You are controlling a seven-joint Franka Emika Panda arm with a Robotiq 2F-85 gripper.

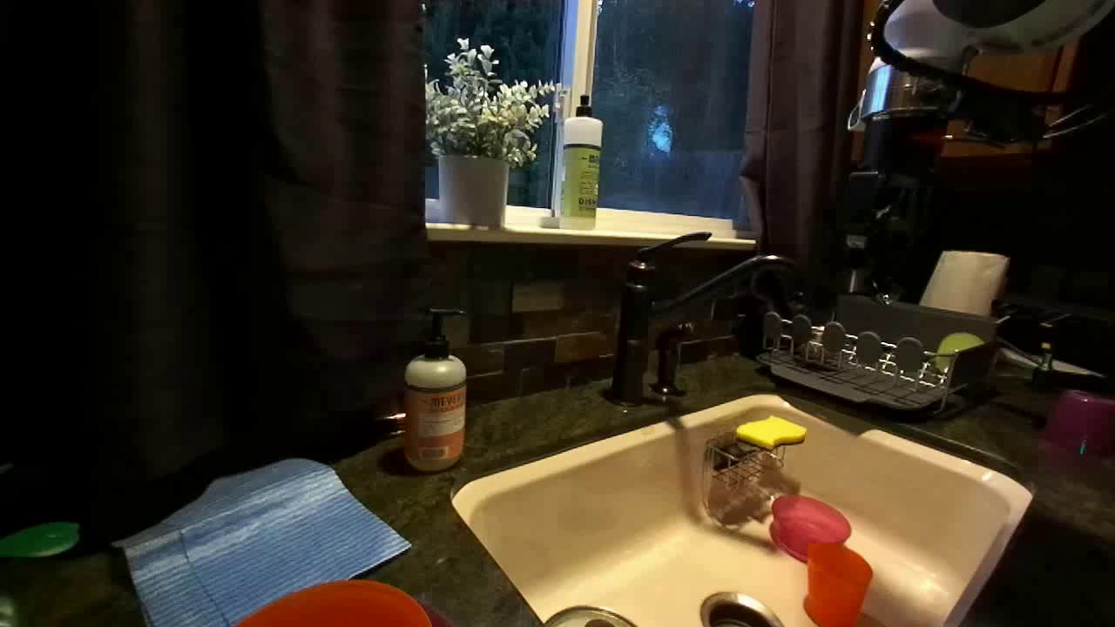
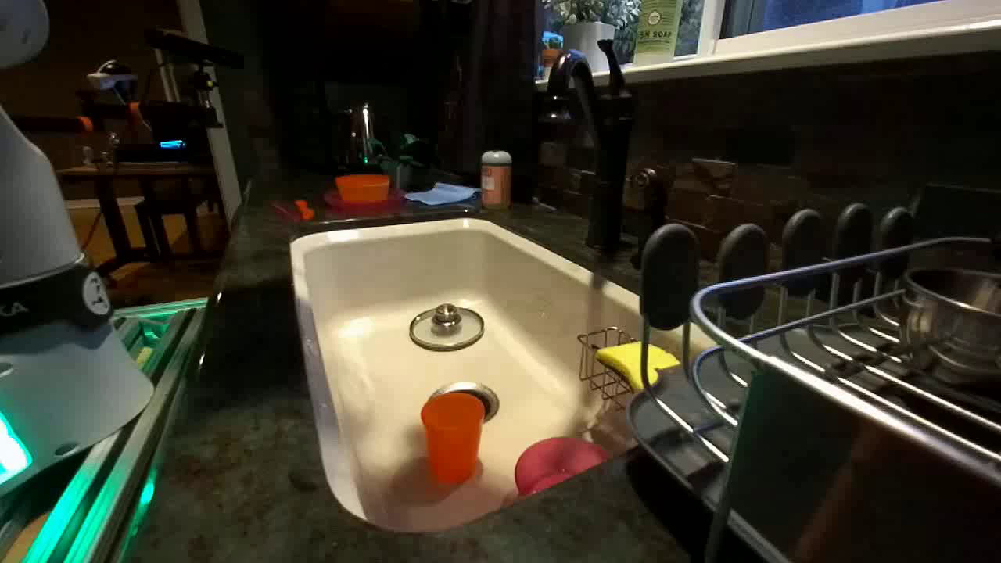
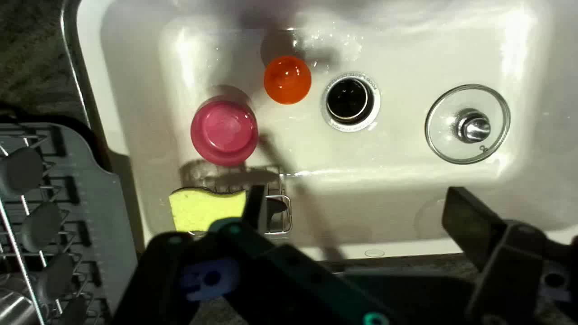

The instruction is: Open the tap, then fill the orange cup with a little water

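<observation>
The tap [image 1: 634, 331] is dark bronze-black and stands behind the sink, with its lever angled on top. It also shows in an exterior view [image 2: 610, 156]; no water stream shows under its spout. The orange cup [image 1: 839, 585] stands in the sink [image 2: 313, 367] near the drain. It shows in an exterior view [image 2: 453, 438] and, from above, in the wrist view [image 3: 287, 80]; I cannot tell whether it holds water. My gripper [image 3: 356, 198] is open with nothing between its fingers, high above the sink's tap-side edge. The tap is hidden or out of view in the wrist view.
A pinkish-red round cup [image 3: 224, 132] lies beside the orange cup. A wire caddy with a yellow sponge [image 3: 205, 210] hangs on the sink wall. A glass lid [image 3: 467, 124] lies in the sink. A dish rack [image 2: 782, 375] and a soap bottle [image 1: 435, 409] stand on the counter.
</observation>
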